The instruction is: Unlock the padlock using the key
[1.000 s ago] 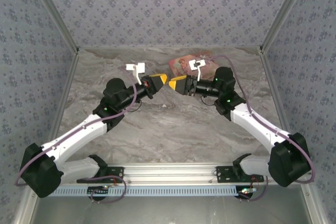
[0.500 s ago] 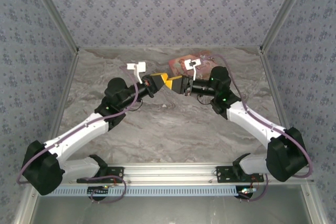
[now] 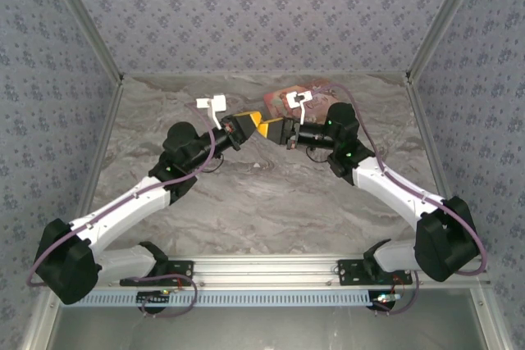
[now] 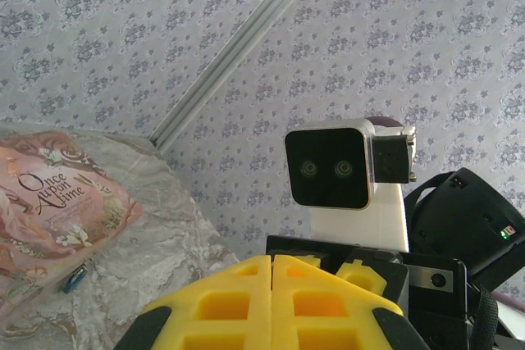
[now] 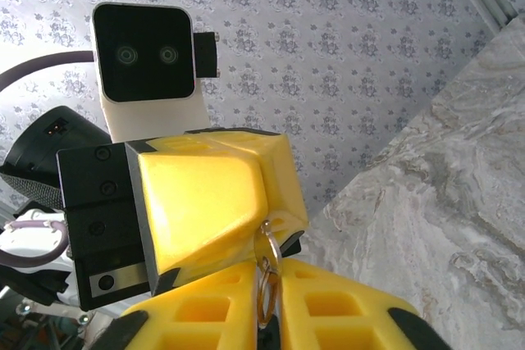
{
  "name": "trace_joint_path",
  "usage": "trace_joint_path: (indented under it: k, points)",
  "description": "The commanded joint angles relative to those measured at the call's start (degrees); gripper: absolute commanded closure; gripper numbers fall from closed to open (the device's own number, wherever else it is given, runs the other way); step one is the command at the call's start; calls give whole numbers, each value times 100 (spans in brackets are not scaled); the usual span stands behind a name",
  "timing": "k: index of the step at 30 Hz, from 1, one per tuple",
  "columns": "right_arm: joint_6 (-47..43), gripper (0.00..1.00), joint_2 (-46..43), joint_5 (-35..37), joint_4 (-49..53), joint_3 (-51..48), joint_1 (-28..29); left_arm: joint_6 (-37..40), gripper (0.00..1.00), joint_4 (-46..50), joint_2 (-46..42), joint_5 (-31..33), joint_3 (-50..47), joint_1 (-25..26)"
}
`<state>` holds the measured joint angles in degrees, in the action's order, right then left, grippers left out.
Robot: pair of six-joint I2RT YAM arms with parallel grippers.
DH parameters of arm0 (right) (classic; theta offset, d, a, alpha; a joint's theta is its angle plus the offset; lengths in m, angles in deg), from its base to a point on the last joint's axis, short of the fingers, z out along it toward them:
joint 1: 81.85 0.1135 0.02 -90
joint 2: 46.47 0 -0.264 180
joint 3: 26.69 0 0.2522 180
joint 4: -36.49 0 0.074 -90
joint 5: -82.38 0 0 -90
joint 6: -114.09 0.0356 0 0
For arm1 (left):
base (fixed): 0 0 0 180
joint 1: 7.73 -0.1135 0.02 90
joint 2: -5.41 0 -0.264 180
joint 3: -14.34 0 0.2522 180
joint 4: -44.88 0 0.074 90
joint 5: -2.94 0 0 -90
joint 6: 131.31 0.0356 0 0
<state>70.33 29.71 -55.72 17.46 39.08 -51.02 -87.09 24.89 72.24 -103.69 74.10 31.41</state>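
My right gripper (image 3: 277, 129) is closing on the key's silvery ring, my left gripper (image 4: 271, 272) clenched at the ring's top, gripping it or not I cannot tell; the padlock (image 4: 75, 278) lies on the table (image 4: 164, 243) beside the box (image 4: 49, 202), so I judge fetching it comes next.

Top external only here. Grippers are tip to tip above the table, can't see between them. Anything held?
Observer: Right wrist view: a key ring sits between the right gripper's fingers, its top at the left gripper's tip. Can't tell which one grips it.
Operator: Left gripper open?
Observer: Left wrist view: its fingers are shut flush, nothing visible between.
Operator: Padlock?
Observer: The padlock lies on the table at the pink box's edge.
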Motion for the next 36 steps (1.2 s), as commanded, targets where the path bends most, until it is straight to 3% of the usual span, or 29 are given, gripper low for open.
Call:
trace_joint_path:
  k: [1, 5, 9, 11, 15, 23, 28, 32, 36]
  points:
    - [70, 89, -42, 142, -133, 52, -39, -63, 100, -298, -43, 85, -39, 40]
    - [129, 100, -76, 225, -130, 30, -97, -66, 100, -300, -54, 47, -64, 40]
    - [91, 100, -167, 322, -35, -42, -190, -12, 99, -232, -91, 50, -95, 35]
    - [-149, 100, -245, 370, 402, -43, -244, 58, 82, -92, -132, 83, -88, 37]
    - [-1282, 100, -472, 657, 2100, 188, -256, 299, 63, 384, -294, 250, -31, 23]
    - [-2807, 100, -793, 1690, 4438, 386, -358, 456, 33, 1510, -194, 654, 223, -115]
    - [-3357, 100, -866, 2665, 5534, 476, -458, 327, 24, 2312, 762, 697, 699, -246]
    - [-3422, 100, -984, 3542, 6107, 403, -658, 169, 20, 2272, 1828, 526, 1187, -349]
    - [-3344, 100, -1158, 3673, 6287, 214, -955, 96, 18, 2480, 2904, 440, 1978, -378]
